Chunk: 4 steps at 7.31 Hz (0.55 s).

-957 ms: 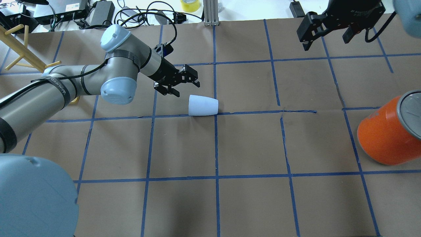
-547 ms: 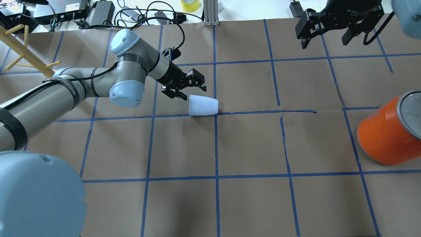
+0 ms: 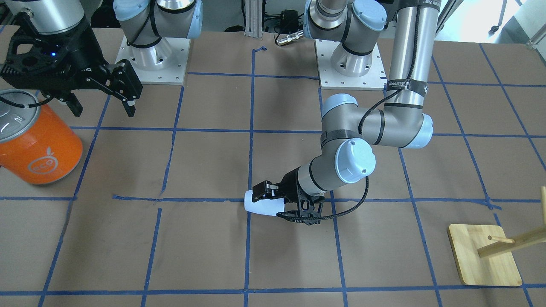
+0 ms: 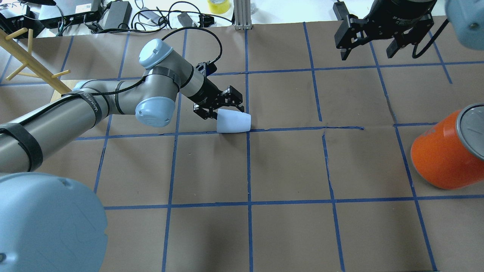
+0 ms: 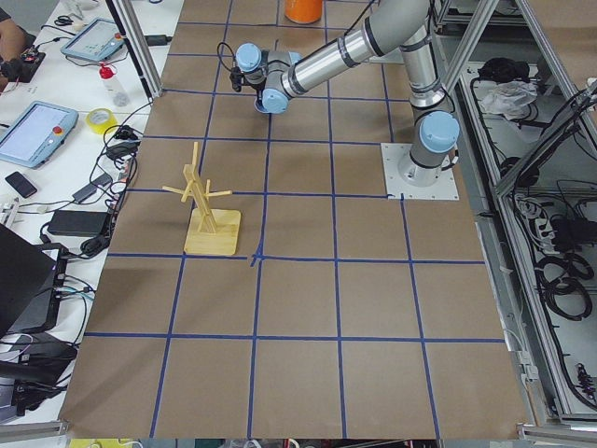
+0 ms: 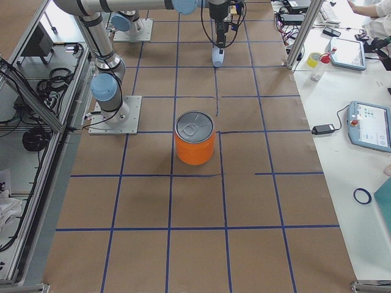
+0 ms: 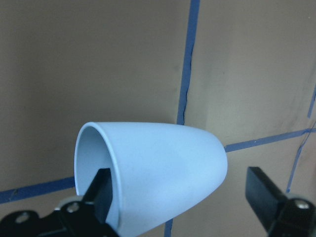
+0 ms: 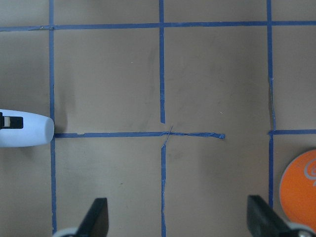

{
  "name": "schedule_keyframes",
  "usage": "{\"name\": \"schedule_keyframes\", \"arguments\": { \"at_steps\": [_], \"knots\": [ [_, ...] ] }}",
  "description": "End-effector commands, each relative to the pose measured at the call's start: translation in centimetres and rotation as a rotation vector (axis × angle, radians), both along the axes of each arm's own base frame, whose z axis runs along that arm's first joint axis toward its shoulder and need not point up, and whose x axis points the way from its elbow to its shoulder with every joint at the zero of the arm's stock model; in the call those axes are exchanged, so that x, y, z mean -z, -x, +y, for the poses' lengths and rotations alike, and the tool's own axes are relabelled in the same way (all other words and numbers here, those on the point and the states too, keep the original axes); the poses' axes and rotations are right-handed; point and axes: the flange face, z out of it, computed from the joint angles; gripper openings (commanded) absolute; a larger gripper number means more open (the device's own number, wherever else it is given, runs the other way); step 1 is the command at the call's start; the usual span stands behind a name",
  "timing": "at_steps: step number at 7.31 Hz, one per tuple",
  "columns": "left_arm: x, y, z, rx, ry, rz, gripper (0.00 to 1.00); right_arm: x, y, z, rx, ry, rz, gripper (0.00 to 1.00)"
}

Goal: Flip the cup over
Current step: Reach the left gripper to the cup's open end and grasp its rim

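Spreads brown paper (image 4: 287, 166) gridded with blue tape (image 4: 248, 170) over the table (image 4: 378, 234), cables (image 4: 181, 11) and power bricks (image 4: 118, 15) past its far edge, an orange can (image 4: 438, 158) at the right end, a wooden rack (image 4: 30, 56) at the left. Hangs the right gripper (image 4: 366, 53) open-fingered above bare paper; brackets the cup (image 4: 234, 121), on its side at a mid-table tape crossing, with the left gripper (image 4: 224, 112), fingers parted and unclamped.

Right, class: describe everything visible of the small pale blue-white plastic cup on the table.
The small pale blue-white plastic cup is a plain tapered tumbler, no handle, bluish inside. It lies on its side on the brown paper table, over a blue tape line, mouth towards the open left gripper, one finger at its rim.
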Motion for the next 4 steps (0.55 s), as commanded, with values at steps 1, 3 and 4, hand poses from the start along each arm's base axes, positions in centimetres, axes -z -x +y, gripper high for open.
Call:
{"name": "schedule_keyframes", "arguments": {
  "at_steps": [1,3,4],
  "knots": [
    [0.0,0.1,-0.1,-0.025,-0.015,-0.008,0.0,0.5,0.0,0.3,-0.003,-0.01,0.004,1.0],
    [-0.9,0.0,-0.6,-0.076,-0.02,-0.029,0.0,0.6,0.0,0.3,-0.001,-0.011,0.002,1.0],
    [-2.4,-0.2,-1.2,-0.144,-0.029,-0.052,0.0,0.7,0.0,0.3,-0.003,-0.013,0.004,1.0]
  ]
}}
